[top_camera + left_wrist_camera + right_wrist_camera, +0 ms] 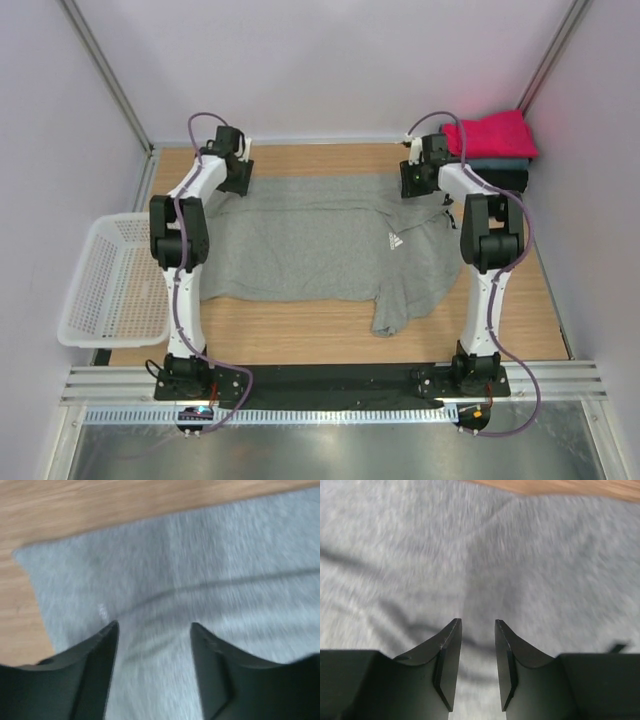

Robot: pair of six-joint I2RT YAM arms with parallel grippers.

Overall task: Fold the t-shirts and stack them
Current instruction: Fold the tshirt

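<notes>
Your wooden table (300,330) carries the big heather-grey t-shirt (310,240) spread flat across its middle with one sleeve trailing toward the near right. The white mesh basket (110,290) hangs off the left edge, and the magenta-red tee (490,133) lies folded on the slate-blue tee (500,163) and the black tee (512,180) in the far right corner. Your left gripper (155,625) is over the grey shirt's far left corner with its claw moderately wide and nothing between the fingers, while your right gripper (478,621) is over the far right edge, its claw narrow but parted, grey cloth showing through the gap.
</notes>
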